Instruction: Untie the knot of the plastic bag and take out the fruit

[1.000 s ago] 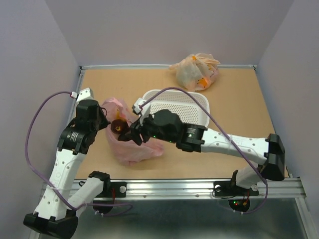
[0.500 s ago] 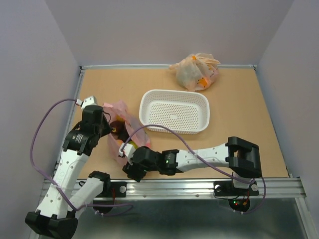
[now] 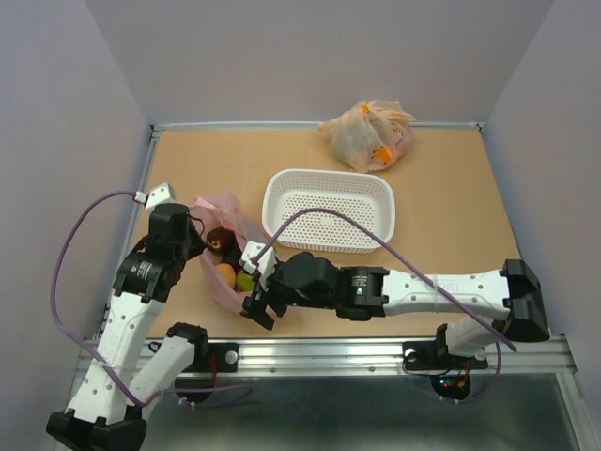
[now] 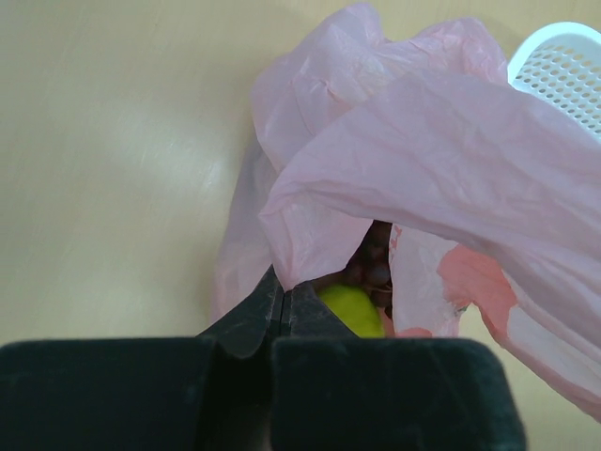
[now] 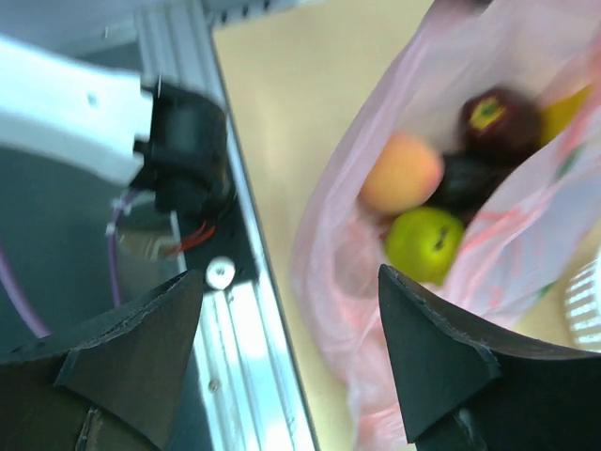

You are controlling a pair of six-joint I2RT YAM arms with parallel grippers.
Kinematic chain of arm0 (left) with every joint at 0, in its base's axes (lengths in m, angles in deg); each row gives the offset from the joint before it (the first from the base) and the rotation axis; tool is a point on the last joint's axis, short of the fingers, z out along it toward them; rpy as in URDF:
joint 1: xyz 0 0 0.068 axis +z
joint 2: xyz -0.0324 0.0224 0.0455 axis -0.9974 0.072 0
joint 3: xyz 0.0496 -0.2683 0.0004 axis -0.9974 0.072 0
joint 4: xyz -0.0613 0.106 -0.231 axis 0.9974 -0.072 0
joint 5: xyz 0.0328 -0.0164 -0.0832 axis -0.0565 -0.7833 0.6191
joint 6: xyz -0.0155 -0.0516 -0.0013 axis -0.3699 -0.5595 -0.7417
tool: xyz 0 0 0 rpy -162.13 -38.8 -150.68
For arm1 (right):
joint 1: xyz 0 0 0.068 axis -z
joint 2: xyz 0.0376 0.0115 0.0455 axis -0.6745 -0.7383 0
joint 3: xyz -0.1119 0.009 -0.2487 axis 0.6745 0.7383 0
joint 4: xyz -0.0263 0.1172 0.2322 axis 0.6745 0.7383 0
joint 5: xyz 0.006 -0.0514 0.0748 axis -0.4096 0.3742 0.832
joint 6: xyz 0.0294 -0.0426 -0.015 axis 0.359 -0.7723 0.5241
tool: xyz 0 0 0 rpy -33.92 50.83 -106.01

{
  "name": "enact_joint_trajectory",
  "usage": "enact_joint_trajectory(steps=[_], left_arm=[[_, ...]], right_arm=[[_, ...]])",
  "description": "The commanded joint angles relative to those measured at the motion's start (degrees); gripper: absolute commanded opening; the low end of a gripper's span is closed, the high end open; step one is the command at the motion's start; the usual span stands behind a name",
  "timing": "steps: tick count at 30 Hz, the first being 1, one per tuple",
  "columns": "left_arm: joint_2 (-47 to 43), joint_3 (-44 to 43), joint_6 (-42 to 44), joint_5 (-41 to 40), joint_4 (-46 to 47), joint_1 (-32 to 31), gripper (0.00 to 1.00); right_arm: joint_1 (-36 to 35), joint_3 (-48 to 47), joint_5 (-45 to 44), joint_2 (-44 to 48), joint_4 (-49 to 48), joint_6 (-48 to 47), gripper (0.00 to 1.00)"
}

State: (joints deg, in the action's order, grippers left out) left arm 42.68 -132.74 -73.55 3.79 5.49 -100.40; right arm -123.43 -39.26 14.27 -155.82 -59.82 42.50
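Note:
The pink plastic bag (image 3: 218, 287) lies at the near left of the table with its mouth open; no tied knot shows. Fruit lies inside: a peach (image 5: 402, 172), a green fruit (image 5: 424, 242), a dark red piece (image 5: 496, 115), a dark plum (image 5: 465, 180) and a yellow lemon (image 5: 563, 111). My left gripper (image 3: 200, 241) is shut on the bag's upper edge (image 4: 310, 235), holding it lifted over the green fruit (image 4: 352, 308). My right gripper (image 3: 258, 305) hangs open over the bag's near end, nothing between its fingers (image 5: 141, 348).
A white perforated basket (image 3: 329, 209) stands right of the bag. An orange-beige bag (image 3: 368, 134) with fruit sits at the far edge. The aluminium rail (image 5: 254, 319) and the left arm's base (image 5: 183, 150) lie just beside the bag's near end.
My right gripper left the bag's mouth, swung down to the near edge, then came slightly back and opened wider. The bag's mouth now shows the fruit. The left gripper kept its hold.

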Motion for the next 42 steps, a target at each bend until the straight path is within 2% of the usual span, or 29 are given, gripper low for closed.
enact_joint_trajectory(steps=[1, 4, 10, 13, 14, 19, 22, 26, 29, 33, 38, 41, 42], left_arm=[[-1.5, -2.9, 1.6, 0.2, -1.3, 0.1, 0.0], [-2.2, -3.3, 2.5, 2.5, -2.1, 0.1, 0.0], [-3.6, -1.7, 2.5, 8.8, -2.5, 0.1, 0.0], [-5.5, -0.1, 2.8, 9.3, -2.3, 0.1, 0.0], [-6.0, 0.3, 3.1, 9.3, -2.5, 0.2, 0.0], [-9.4, 1.6, 3.2, 8.5, -4.2, 0.1, 0.0], [-11.1, 2.1, 2.8, 8.3, -5.4, 0.1, 0.0], [-12.8, 4.0, 2.0, 8.6, -5.1, 0.1, 0.0], [-13.3, 5.4, 0.2, 12.0, -3.7, 0.1, 0.0], [-14.4, 7.4, -1.2, 13.9, -3.6, 0.1, 0.0], [-15.1, 8.5, -1.7, 10.1, -6.4, 0.2, 0.0], [-15.1, 8.9, -2.6, 10.4, -6.0, 0.1, 0.0], [-15.1, 9.0, -2.7, 10.8, -5.9, 0.1, 0.0]], right_arm=[[1.2, -6.0, -8.3, 1.3, -0.4, -5.1, 0.75], [2.4, -8.2, -14.1, -2.8, -0.5, -6.8, 0.71], [6.4, -14.3, -21.7, -13.9, -0.8, -2.7, 0.72], [9.5, -16.6, -22.4, -19.5, -1.1, -0.8, 0.71], [10.6, -17.0, -25.2, -22.0, -1.3, -0.6, 0.71], [15.4, -18.6, -28.4, -22.7, -1.2, 7.1, 0.64], [15.7, -19.3, -27.3, -21.2, -1.2, 7.6, 0.64], [15.4, -18.0, -17.4, -17.7, -1.1, 8.7, 0.7], [13.3, -15.6, -11.1, -14.1, -1.1, 7.8, 0.72], [9.8, -12.9, -9.2, -10.0, -0.9, 5.9, 0.72], [7.0, -10.1, -8.4, -9.6, -1.0, 3.3, 0.61], [6.9, -6.3, -6.3, -10.3, -1.0, 3.5, 0.52], [6.9, -5.2, -5.8, -10.5, -1.1, 3.9, 0.52]])
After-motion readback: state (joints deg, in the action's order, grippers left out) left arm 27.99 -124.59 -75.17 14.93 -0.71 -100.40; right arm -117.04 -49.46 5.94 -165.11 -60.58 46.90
